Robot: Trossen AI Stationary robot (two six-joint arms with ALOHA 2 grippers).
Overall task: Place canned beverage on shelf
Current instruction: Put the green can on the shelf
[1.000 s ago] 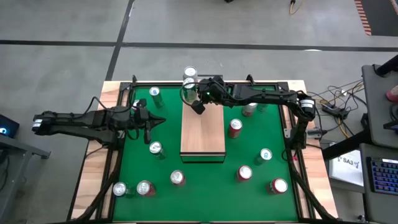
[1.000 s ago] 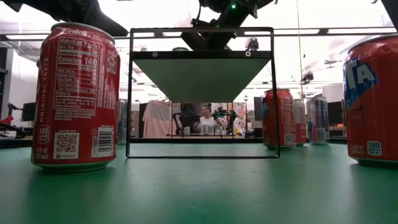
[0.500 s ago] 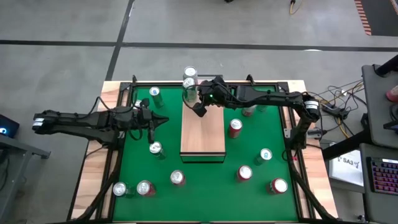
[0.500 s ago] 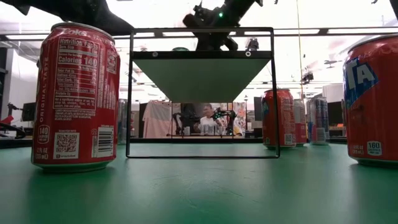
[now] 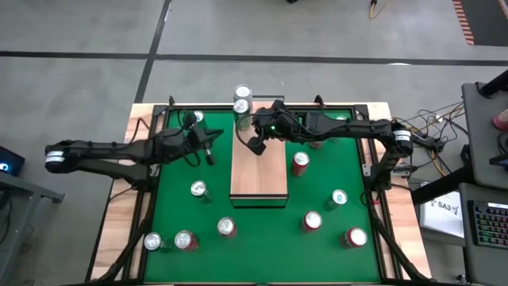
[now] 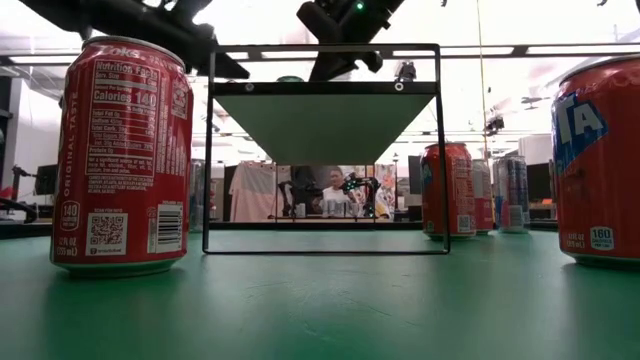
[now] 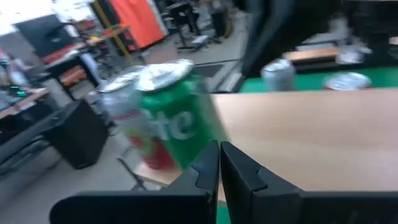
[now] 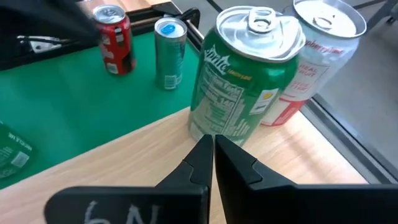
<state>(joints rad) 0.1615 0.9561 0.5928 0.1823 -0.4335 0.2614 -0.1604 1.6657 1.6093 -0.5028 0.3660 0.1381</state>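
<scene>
The shelf (image 5: 259,179) is a pale wooden board on a dark frame in the middle of the green table. At its far end a green canned beverage (image 8: 239,81) stands upright on its base. A white-and-red can (image 8: 314,68) stands just beyond it. My right gripper (image 8: 209,146) is shut. It hovers over the board (image 8: 124,168) a little short of the green can (image 5: 241,108), touching nothing. My left gripper (image 7: 219,152) is shut too. It hangs left of the shelf's far end (image 5: 213,141), pointing at the green can (image 7: 180,118).
Several loose cans stand on the green surface: one right of the shelf (image 5: 299,163), one left of it (image 5: 198,189), a row near the front (image 5: 227,227) and one under my left arm (image 5: 193,119). In the low view a red can (image 6: 122,155) stands close in front.
My left gripper has swung toward the far edge and rightward, closing on the shelf's far-left corner and turning to face the cans. My right gripper has drawn back a little from the green can, toward the near edge, and risen. Both stay shut; the cans have not moved.
</scene>
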